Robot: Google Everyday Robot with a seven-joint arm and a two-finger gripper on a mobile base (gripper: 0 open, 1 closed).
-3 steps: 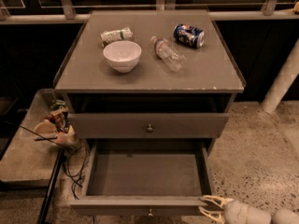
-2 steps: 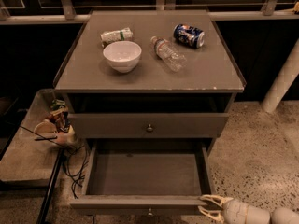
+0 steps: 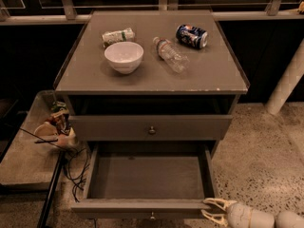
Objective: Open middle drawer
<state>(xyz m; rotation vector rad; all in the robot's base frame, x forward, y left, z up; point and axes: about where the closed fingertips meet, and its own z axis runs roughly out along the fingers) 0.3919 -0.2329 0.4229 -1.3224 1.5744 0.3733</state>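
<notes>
The middle drawer (image 3: 147,177) is pulled far out at the bottom of the camera view, showing a plain grey, empty inside. Its flat front (image 3: 118,207) carries a small round knob (image 3: 152,216) at the lower edge of the picture. My pale gripper (image 3: 213,212) comes in from the lower right and sits at the drawer front's right corner. Its two fingers (image 3: 216,204) are spread apart with nothing between them, well to the right of the knob. Above the open drawer, another grey drawer front (image 3: 109,127) with its own knob (image 3: 152,130) stays pushed in.
On the cabinet top (image 3: 213,75) stand a white bowl (image 3: 123,56), a lying clear bottle (image 3: 170,54), a blue can (image 3: 191,35) and a green-white packet (image 3: 118,36). A low slab (image 3: 23,160) with clutter and cables (image 3: 76,167) lies to the left. A white post (image 3: 287,80) stands to the right.
</notes>
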